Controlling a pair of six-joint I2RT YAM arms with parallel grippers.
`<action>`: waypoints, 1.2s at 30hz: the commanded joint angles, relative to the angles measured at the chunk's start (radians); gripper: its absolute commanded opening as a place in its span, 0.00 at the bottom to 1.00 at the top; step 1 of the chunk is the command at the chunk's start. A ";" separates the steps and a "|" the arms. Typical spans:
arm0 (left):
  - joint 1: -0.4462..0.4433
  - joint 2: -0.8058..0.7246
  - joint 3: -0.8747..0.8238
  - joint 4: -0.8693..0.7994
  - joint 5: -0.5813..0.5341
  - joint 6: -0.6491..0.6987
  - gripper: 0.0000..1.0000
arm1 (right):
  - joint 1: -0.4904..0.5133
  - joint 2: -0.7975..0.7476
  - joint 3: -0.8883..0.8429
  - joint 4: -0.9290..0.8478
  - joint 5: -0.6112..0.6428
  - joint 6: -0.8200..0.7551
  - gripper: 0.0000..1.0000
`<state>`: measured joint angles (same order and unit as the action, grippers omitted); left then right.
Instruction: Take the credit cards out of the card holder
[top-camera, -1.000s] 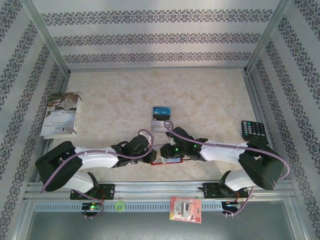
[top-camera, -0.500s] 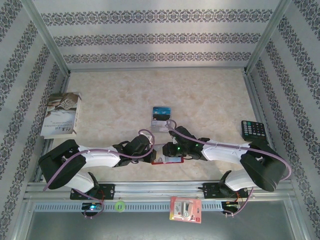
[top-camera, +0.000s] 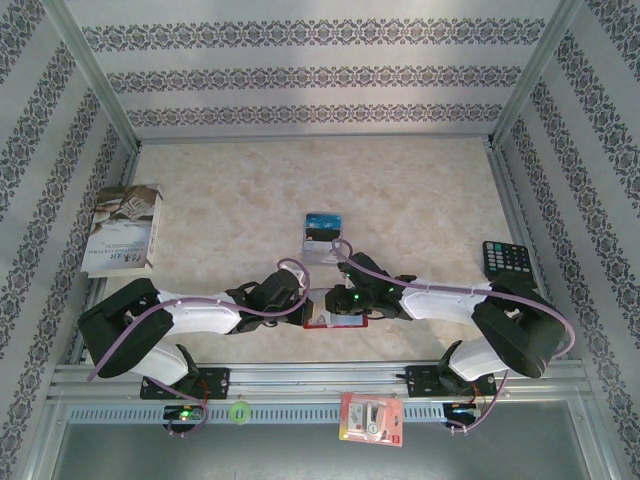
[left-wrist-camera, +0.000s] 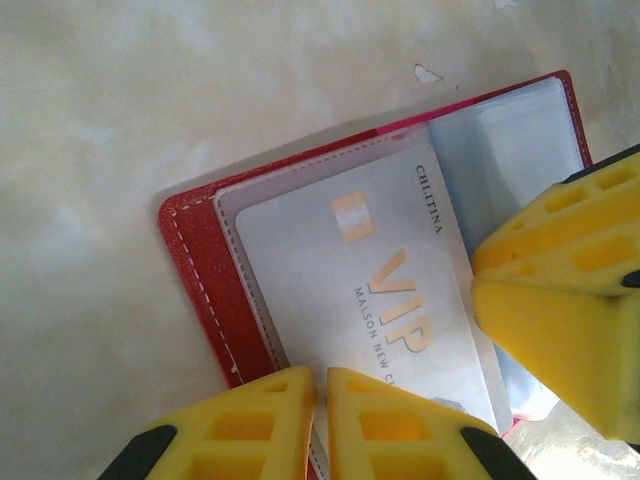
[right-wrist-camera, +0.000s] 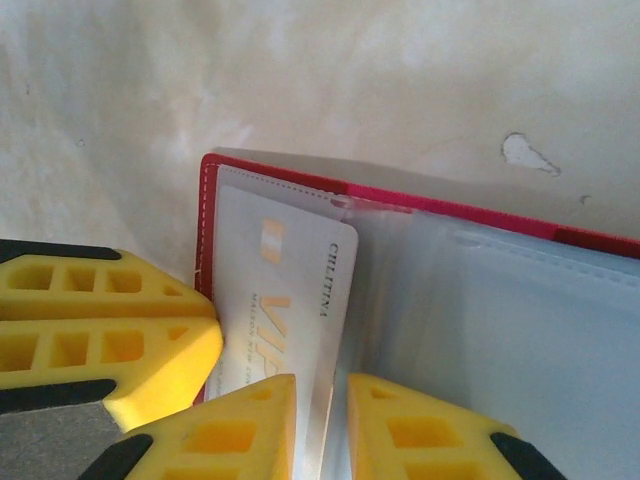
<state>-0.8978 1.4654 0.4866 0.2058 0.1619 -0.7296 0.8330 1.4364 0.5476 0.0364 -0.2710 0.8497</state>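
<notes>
1. Top view: the red card holder lies open on the surface near the front edge, under both arms. The left gripper and right gripper meet over it. A blue card stands a little beyond, a book lies far left and a calculator far right.
2. Left wrist: the left gripper has its fingers almost touching, tips at the edge of the silver VIP credit card in the holder's clear pocket. Cannot tell if it pinches anything.
3. Right wrist: the right gripper shows a narrow slit with the card's long edge in it. Cannot tell if it is clamped.
</notes>
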 joint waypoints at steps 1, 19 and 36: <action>0.011 0.029 -0.038 -0.048 0.008 0.004 0.14 | -0.004 0.016 -0.007 0.009 -0.006 0.019 0.21; 0.023 0.026 -0.049 -0.043 0.011 0.004 0.08 | -0.005 -0.097 -0.064 -0.007 0.072 0.057 0.00; 0.036 0.022 -0.050 -0.034 0.024 0.014 0.07 | 0.030 -0.288 0.015 -0.359 0.286 0.003 0.00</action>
<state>-0.8761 1.4681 0.4610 0.2543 0.2050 -0.7296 0.8436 1.1584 0.5125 -0.2264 -0.0658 0.8829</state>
